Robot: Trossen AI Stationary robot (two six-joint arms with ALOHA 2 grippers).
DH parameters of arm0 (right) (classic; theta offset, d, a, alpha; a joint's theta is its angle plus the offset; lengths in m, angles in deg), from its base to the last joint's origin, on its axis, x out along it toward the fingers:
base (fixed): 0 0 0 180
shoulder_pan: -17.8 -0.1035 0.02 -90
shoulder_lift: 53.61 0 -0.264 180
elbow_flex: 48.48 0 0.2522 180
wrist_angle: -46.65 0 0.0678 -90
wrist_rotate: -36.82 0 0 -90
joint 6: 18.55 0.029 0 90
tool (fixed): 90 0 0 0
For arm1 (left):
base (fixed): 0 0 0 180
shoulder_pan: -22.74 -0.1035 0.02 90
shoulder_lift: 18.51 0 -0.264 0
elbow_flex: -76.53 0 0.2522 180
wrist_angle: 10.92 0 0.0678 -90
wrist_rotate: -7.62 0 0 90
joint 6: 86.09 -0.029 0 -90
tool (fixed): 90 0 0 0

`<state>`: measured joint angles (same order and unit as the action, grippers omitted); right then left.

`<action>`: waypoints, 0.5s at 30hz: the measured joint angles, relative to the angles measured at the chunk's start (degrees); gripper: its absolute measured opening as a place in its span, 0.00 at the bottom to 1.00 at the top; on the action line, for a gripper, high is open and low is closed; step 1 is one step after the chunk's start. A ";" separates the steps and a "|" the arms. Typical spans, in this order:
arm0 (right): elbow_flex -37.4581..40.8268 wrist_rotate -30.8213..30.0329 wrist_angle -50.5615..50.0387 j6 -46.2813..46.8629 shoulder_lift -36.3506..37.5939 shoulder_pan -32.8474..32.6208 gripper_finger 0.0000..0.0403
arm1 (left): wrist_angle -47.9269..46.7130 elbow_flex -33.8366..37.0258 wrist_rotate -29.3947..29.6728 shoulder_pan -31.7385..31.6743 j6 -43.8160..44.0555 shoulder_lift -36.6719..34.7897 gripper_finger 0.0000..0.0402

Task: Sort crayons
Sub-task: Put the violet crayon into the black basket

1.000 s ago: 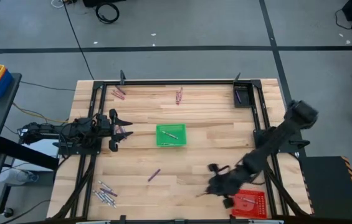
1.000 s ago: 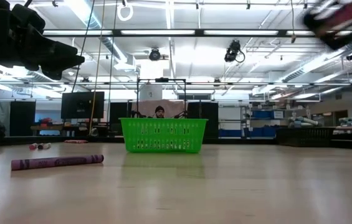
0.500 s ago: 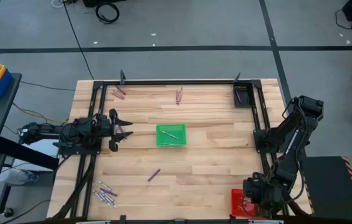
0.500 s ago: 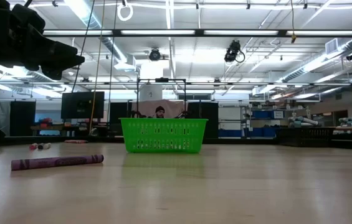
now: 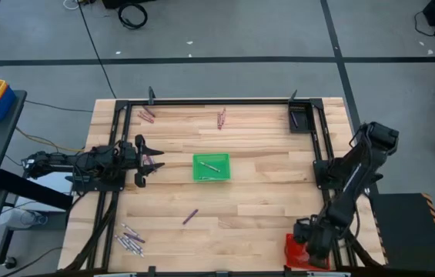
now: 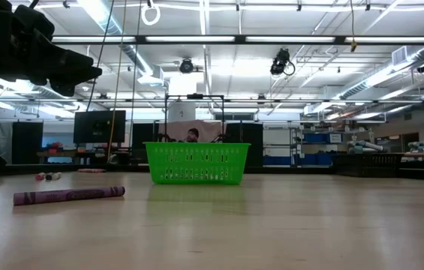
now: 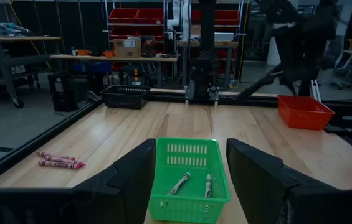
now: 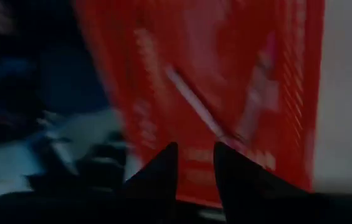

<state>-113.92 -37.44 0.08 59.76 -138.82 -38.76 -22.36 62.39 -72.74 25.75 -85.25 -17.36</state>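
Crayons lie scattered on the wooden table: reddish ones at the far left and far middle, a purple one near the middle, and pale ones at the near left. Two more lie in the green tray. My right gripper hangs over the red tray at the near right corner, pointing steeply down, open with nothing between its fingers. A pinkish crayon shows blurred inside that tray. My left gripper waits open at the left edge, level, facing the green tray.
A dark tray sits at the far right corner. A black frame runs around the table's edges. In the low view the purple crayon lies in front of the green tray. Bare wood lies between the trays.
My right gripper has swung from the table's near middle toward the near right corner, ending above the red tray. It has rolled and tipped on the way. Most of the travel came early; it has shifted only a little since. The left arm has kept still.
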 joint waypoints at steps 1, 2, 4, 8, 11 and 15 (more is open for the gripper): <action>-0.01 -1.87 1.78 -0.59 1.62 1.16 0.27 | 0.00 0.02 0.02 0.00 0.00 -0.02 0.52; -0.07 -4.70 3.79 -2.26 3.14 2.28 0.27 | -0.02 0.02 0.02 0.00 0.00 -0.02 0.52; -0.07 -12.50 8.91 -9.19 5.98 4.32 0.27 | 0.00 0.02 0.02 0.00 0.00 -0.02 0.52; -0.15 -33.40 23.25 -32.99 8.28 6.27 0.27 | 0.00 0.01 0.02 0.00 0.00 -0.02 0.52; -0.17 -41.59 33.07 -52.08 5.64 7.24 0.27 | 0.00 0.00 0.00 0.00 0.00 -0.02 0.52; -0.17 -44.14 43.39 -69.56 -1.45 12.18 0.28 | -0.02 0.00 0.02 0.00 0.00 -0.02 0.52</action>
<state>-114.10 -81.58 43.47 -9.80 -140.27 -26.59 -22.37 62.39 -72.73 25.75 -85.25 -17.38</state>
